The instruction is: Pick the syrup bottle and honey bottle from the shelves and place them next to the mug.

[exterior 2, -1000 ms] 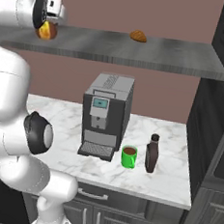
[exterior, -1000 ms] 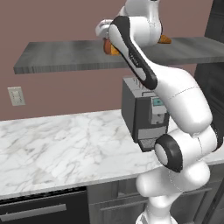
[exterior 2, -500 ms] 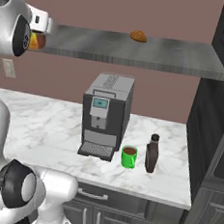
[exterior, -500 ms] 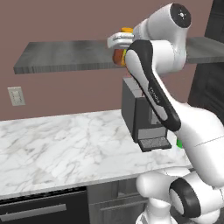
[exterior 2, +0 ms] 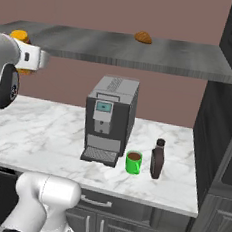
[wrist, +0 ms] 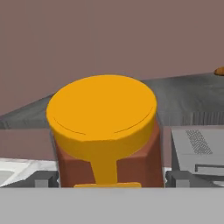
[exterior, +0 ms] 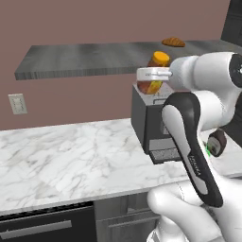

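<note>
Coffee machine: you see it upright on the bench, grey and dark, small blue screen on its front, drip tray at the base.
Bench: white marble, grey veins.
Pastry: a small brown item you find lying on top, well above the coffee machine.
Wall outlet: pale plate on the brown wall, above the bench.
Cabinets: dark, tall, at your right.
</note>
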Available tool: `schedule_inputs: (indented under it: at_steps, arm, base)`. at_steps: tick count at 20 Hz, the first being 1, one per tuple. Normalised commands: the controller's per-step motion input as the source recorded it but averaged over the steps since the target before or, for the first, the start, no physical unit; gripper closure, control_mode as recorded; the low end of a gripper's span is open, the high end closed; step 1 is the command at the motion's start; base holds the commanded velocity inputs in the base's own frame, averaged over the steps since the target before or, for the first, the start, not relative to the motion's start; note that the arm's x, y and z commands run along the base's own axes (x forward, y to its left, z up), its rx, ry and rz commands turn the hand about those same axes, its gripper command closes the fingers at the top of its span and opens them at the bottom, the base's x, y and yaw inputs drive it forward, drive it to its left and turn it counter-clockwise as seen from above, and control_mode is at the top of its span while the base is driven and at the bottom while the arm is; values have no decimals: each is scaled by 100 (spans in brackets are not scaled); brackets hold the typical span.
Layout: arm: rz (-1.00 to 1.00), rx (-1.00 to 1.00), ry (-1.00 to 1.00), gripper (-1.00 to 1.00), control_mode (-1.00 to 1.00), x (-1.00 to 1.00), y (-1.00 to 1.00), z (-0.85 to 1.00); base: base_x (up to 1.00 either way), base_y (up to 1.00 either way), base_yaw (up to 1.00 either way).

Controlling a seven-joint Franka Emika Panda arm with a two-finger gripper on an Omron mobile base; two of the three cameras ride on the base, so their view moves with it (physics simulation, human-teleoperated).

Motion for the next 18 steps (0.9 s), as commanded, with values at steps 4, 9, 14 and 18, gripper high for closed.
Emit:
schedule_inputs:
  at_steps: [4,9,14,18]
  arm:
    - [0,3,0,100,-100,-97,-32,0]
    - [0,1,0,100,-100,-77,-36,0]
    - [-1,0,0,100,-100,-65,-47,0]
    - [-11,0,12,100,-100,-40,-53,-1]
  base:
    - [0,0,0]
    - [0,0,0]
    - [0,0,0]
    - [0,0,0]
